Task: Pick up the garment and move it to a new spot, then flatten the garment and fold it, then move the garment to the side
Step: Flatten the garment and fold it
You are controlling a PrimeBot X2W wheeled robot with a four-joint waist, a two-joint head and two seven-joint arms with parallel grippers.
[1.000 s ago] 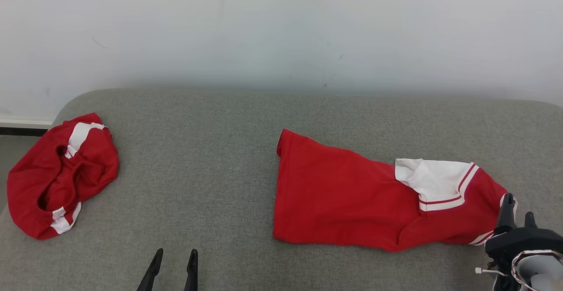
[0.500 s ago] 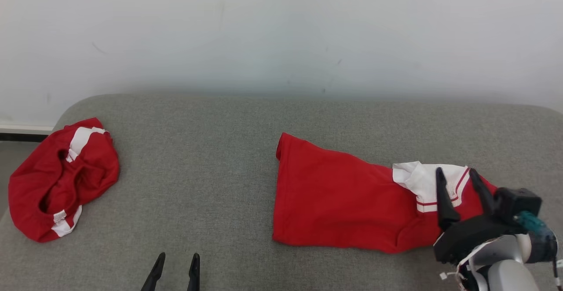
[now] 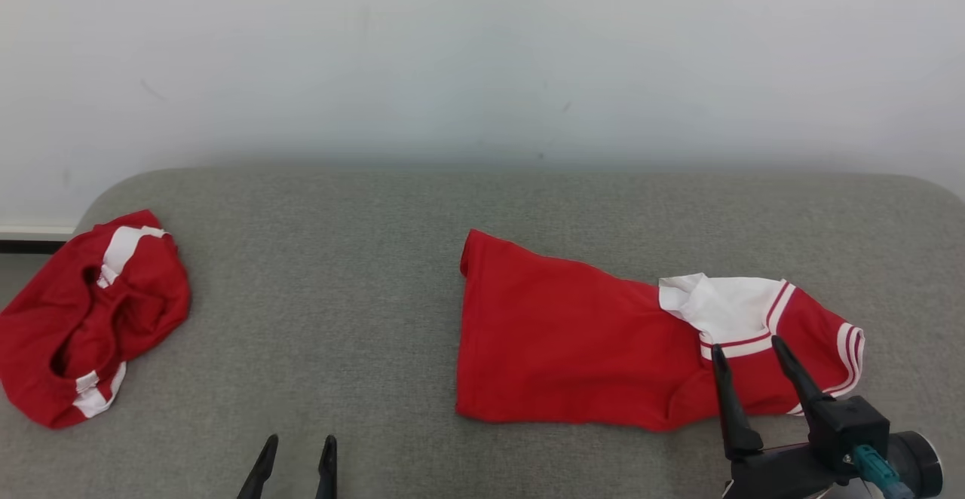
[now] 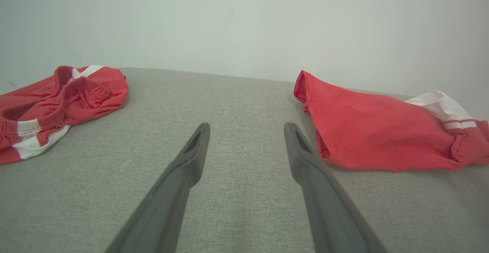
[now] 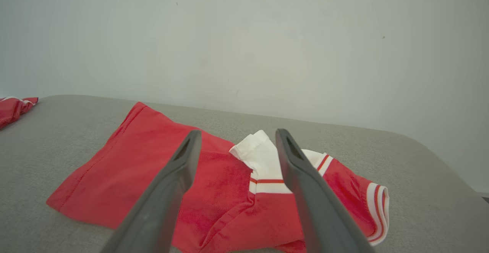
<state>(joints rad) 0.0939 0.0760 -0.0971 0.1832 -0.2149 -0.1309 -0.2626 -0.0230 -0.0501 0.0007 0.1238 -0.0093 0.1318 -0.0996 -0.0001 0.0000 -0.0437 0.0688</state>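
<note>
Right pincer first: its two long dark fingers are spread wide, nothing between them, pointing up the head view at the near right of the grey fabric-covered counter. Its tips overlap the red polo shirt just below the white collar. Whether they touch the cloth, I cannot tell from here. Through the right wrist view the same pincer frames that collar neatly between its open fingers, red fabric running off to the left and a sleeve with a white, red-striped cuff out to the right. A teal connector sits on the wrist behind the fingers.

Over to the left pincer, low at the bottom edge of the head view, also spread and empty, well apart from both pieces of clothing. Its own camera shows it above bare grey fabric, the shirt's hem end off to its right.

The shirt itself lies on the right half of the counter, lengthwise, hem toward the middle and collar toward the right edge (rumpled along the near side, not laid flat). Far away at the left end a pair of red shorts with white side stripes lies bunched, waistband gaping, hanging partly over the counter's rounded corner. Behind everything stands a plain pale wall.
</note>
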